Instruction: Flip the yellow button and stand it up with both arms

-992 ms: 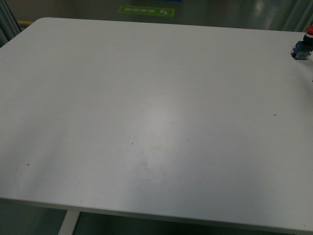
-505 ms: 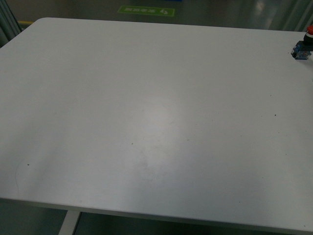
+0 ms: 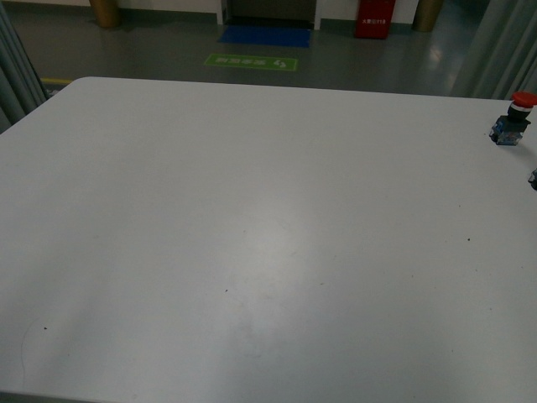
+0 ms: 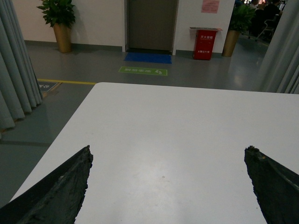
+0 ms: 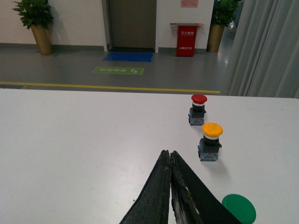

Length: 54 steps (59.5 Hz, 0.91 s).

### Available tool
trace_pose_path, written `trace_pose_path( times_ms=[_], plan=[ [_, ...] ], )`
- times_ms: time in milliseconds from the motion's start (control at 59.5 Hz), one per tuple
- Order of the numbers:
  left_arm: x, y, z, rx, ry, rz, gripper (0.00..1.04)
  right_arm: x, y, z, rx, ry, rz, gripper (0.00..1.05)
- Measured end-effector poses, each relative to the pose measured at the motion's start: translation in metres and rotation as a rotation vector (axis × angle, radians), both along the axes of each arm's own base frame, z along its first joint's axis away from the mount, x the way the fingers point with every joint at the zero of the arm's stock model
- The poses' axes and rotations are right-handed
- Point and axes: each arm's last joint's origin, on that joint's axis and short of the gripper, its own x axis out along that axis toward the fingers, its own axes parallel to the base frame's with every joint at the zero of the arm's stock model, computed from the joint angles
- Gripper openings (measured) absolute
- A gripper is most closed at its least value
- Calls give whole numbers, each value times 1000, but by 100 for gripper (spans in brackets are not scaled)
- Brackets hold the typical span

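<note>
Worktop (image 3: 252, 235) mostly bare. Left gripper (image 4: 168, 186) jaws wide apart, empty. Right gripper (image 5: 170, 161) jaws pressed together, empty. Beyond them yellow button (image 5: 211, 142) upright, cap up, near red button (image 5: 198, 109); green disc (image 5: 238, 208) nearby. Seemingly standing already; flip unclear.

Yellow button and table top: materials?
Yellow button: looks like moulded plastic, with a glossy orange-yellow cap, black collar and blue-black block. Table: smooth white top, probably laminate, with a soft satin sheen from overhead light; the core is not visible.
</note>
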Motion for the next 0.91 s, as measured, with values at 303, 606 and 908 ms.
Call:
trace_pose_path(
  times_ms=[303,606,908],
  plan=[
    [0,0,0,0,0,0,98,-20,0,1,0,-1,0,3],
    [0,0,0,0,0,0,98,-36,0,5,0,-16,0,3],
    [0,0,0,0,0,0,98,-46,0,6,0,-23,0,3]
  ],
)
